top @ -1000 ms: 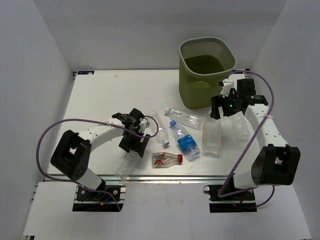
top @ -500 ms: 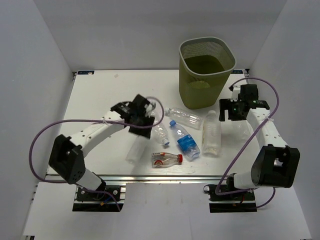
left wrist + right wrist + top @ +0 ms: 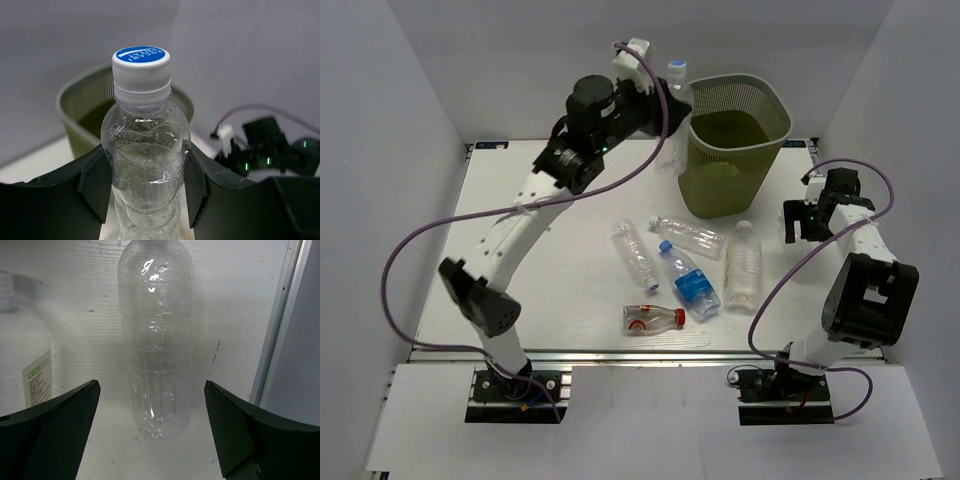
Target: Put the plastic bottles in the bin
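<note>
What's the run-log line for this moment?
left end effector: shut on clear bottle, aloft beside bin | right end effector: open above second bottle

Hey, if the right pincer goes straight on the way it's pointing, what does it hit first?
The right pincer would most likely meet the clear plastic bottle lying on the table, centred between its open fingers. How far ahead is hard to judge.

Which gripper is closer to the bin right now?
Left. The left gripper, shut on a blue-capped bottle, is up at the left rim of the bin; the right gripper, open, sits off to its right.
</note>
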